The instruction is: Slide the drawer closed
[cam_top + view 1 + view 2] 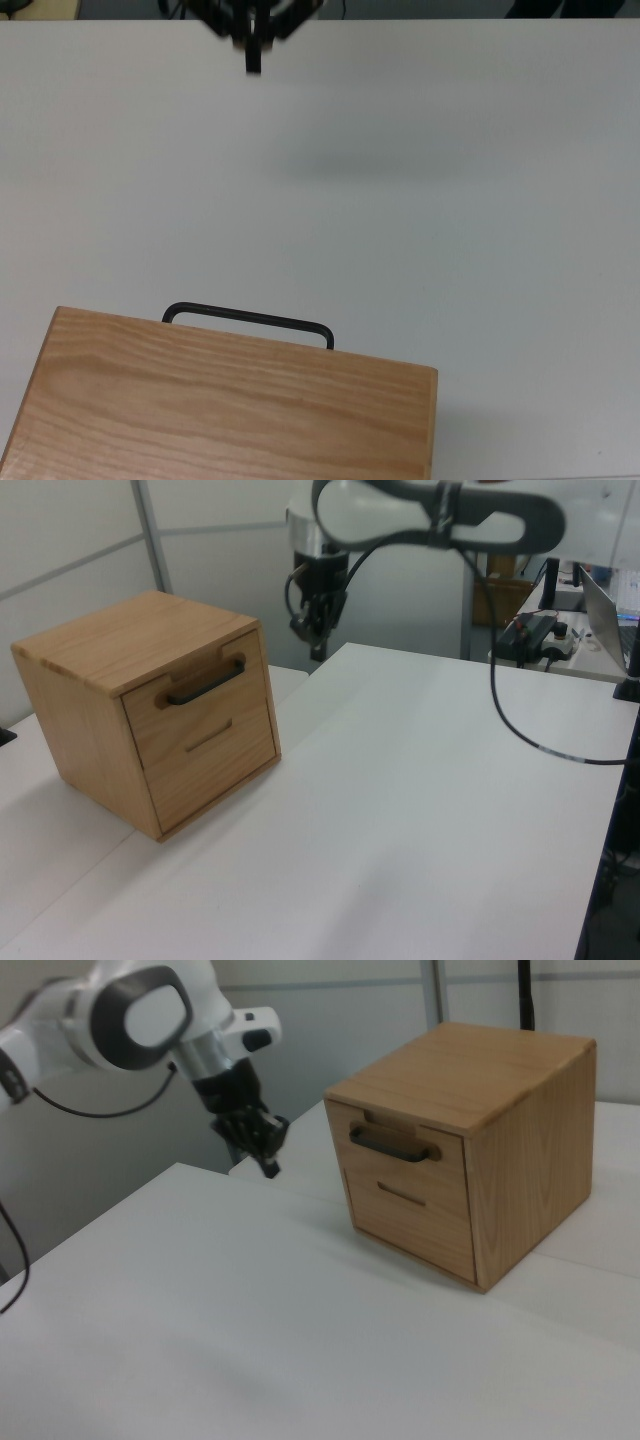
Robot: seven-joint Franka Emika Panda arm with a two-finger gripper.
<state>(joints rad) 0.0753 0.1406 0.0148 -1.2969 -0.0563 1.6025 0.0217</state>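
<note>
While its fingers are pressed together on nothing, the gripper (253, 62) (314, 635) (268, 1165) hangs in the air above the table (480, 200) (400, 810) (200, 1310), well apart from the cabinet (230, 410) (110, 645) (520, 1150). The drawer (197, 692) (392, 1150) sits flush in the cabinet's front, at the top, its black handle (247, 320) (204, 687) (393, 1145) standing out from the panel. A second, lower drawer front (212, 742) (405, 1205) lies below it. The cabinet rests on the table near the left view's left.
</note>
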